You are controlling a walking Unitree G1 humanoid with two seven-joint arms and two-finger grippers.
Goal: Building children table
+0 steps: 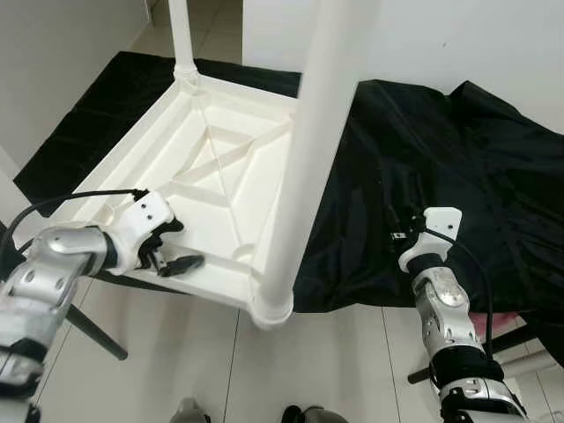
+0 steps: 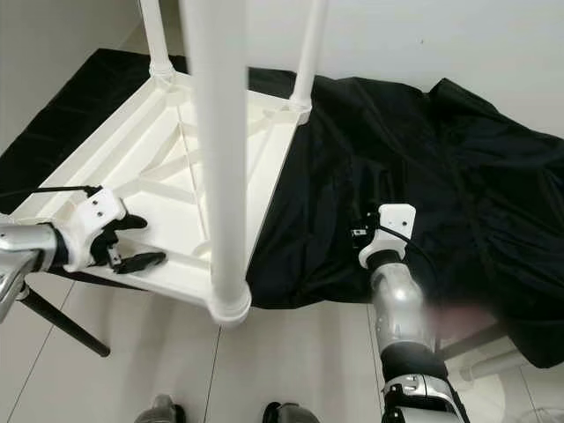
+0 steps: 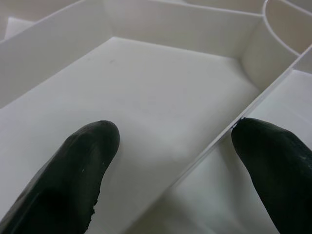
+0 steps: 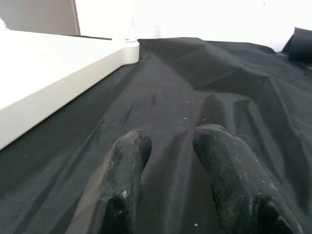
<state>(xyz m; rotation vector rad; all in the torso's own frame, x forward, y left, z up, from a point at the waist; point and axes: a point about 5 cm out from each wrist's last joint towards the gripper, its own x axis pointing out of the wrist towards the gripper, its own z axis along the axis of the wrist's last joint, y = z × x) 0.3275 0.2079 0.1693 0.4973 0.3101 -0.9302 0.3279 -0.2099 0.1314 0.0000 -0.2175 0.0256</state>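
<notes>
Left eye view: white moulded-plastic children's table (image 1: pixel 211 167) lies upside down on a crumpled black cloth sheet (image 1: pixel 441 176), ribbed underside facing up, white round legs standing up from its corners; the nearest leg (image 1: pixel 304 159) rises in front of the camera. Left gripper (image 1: pixel 172 251) sits at the near edge of the tabletop, black fingers spread, one fingertip (image 1: pixel 187 263) just inside the rim and the other above it, over the underside. Right gripper (image 1: pixel 407 225) is out over the cloth, well apart from the table's edge; its fingers are too dark against the cloth here to tell their state. Pale tiled floor (image 1: pixel 335 361) lies below the cloth edge. Right eye view: same layout, but three legs are visible, including the far right corner leg (image 2: pixel 308 48) that the near leg covers in the other eye. Left wrist view: two black fingertips (image 3: pixel 73 180) held apart, with a thin white rib (image 3: pixel 219 141) of the underside running between them, a flat white panel beyond and a curved wall further off; neither pad visibly presses the rib. Right wrist view: two black fingers (image 4: pixel 122 190) slightly parted, holding nothing, resting low over the cloth; the table's white side edge (image 4: pixel 58 92) runs beside one finger, clearly apart from it.
</notes>
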